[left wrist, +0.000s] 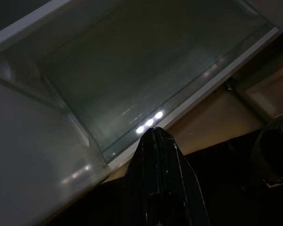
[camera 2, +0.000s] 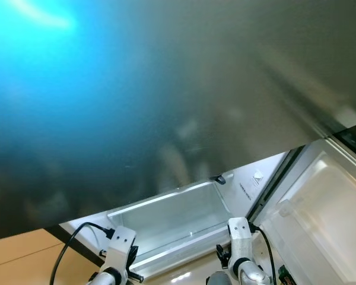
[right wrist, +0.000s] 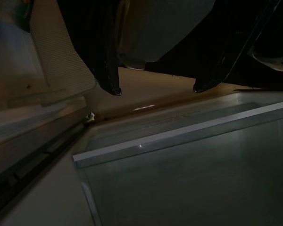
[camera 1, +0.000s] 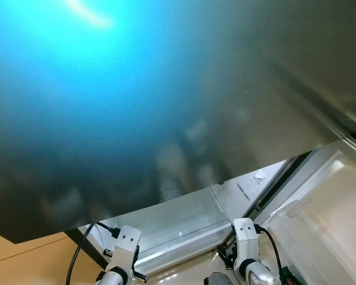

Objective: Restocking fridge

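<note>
Fridge (camera 1: 166, 107) open, its dark steel front looming over most of the head views, blurred, with a blue glare at the upper left. Below that front, a clear drawer (camera 2: 178, 217) with a white front rim, nothing seen inside. To the right of the drawer, the white door (camera 1: 326, 219) swung open with a clear door bin. Left pincer (left wrist: 155, 136) just in front of the drawer rim, fingers pressed together. Right pincer (right wrist: 155, 89) also just before the drawer rim, fingers apart with nothing between them. Tan floor (camera 1: 24, 261) left of the drawer
</note>
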Robot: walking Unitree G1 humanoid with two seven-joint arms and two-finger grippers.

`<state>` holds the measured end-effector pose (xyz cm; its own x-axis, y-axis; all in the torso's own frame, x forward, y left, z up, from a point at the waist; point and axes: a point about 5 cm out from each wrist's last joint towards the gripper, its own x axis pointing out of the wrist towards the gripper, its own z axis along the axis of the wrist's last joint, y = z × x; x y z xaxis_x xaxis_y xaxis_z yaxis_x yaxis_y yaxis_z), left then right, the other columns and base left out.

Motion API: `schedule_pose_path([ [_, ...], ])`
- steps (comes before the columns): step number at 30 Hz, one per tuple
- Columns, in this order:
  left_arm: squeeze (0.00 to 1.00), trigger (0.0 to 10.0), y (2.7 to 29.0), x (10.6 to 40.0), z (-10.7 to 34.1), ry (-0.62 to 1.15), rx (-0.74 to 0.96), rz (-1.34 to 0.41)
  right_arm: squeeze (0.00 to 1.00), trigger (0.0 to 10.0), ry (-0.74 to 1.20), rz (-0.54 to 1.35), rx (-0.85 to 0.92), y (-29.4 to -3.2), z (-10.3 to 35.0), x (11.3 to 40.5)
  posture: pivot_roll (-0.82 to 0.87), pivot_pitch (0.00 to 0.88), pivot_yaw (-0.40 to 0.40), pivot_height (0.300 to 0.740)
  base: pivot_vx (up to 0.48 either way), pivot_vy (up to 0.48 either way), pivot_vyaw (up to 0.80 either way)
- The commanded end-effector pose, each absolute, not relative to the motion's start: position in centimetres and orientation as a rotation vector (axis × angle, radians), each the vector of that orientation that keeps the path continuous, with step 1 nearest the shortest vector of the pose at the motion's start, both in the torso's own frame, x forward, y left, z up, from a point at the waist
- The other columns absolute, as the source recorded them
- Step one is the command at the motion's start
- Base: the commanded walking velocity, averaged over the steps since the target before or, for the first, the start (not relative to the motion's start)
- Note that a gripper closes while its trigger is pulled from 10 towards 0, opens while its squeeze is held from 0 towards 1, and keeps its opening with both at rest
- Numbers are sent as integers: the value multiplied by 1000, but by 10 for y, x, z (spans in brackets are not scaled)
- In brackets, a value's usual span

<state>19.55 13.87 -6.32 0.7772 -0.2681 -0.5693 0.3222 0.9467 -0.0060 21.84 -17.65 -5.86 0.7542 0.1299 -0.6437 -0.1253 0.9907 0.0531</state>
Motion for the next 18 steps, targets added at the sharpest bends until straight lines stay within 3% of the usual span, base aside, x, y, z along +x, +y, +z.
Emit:
schedule_pose_path([
  [1,0,10000,140,191,-66,615,81,-301,0,10000,720,135,14,-177,-62,213,-128,93,-15,670,0,0,0],
  [18,0,10000,143,191,-66,613,85,-281,0,10000,709,160,50,-174,-62,213,-126,99,-14,690,0,0,0],
])
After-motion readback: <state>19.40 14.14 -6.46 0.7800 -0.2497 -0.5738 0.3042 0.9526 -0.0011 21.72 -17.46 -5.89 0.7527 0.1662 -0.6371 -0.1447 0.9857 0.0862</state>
